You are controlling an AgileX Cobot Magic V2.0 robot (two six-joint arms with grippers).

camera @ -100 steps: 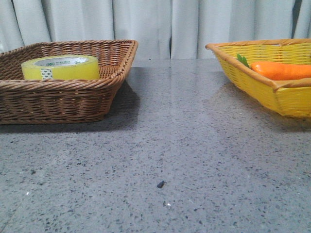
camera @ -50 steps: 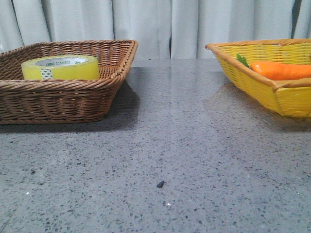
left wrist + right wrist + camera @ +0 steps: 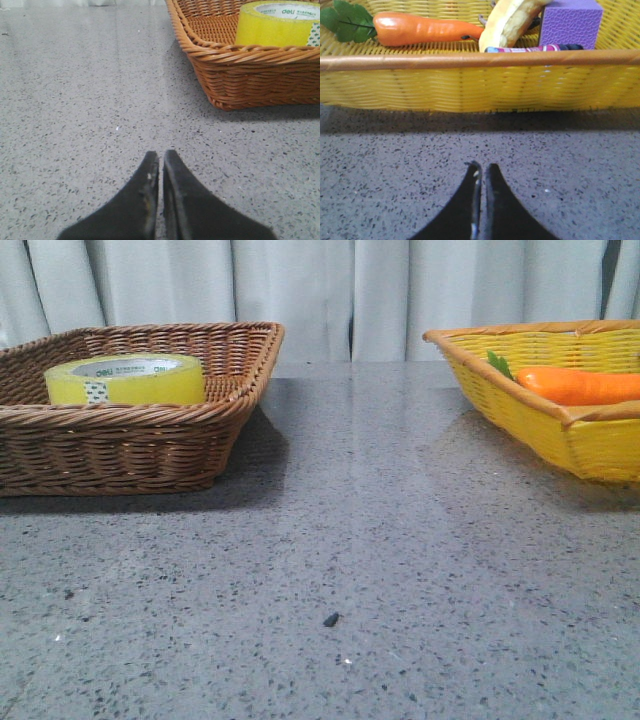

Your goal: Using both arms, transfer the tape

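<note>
The yellow tape roll (image 3: 125, 380) lies flat in the brown wicker basket (image 3: 130, 445) at the left of the front view. It also shows in the left wrist view (image 3: 277, 24), inside the same basket (image 3: 250, 75). My left gripper (image 3: 161, 156) is shut and empty, low over the grey table, some way short of the brown basket. My right gripper (image 3: 482, 166) is shut and empty, low over the table in front of the yellow basket (image 3: 480, 82). Neither gripper shows in the front view.
The yellow basket (image 3: 560, 415) at the right holds an orange carrot (image 3: 580, 385). The right wrist view shows the carrot (image 3: 425, 28), a banana (image 3: 512, 20), a purple block (image 3: 570, 22) and a pen-like item (image 3: 535, 48) in it. A small dark speck (image 3: 330, 619) lies on the table.
</note>
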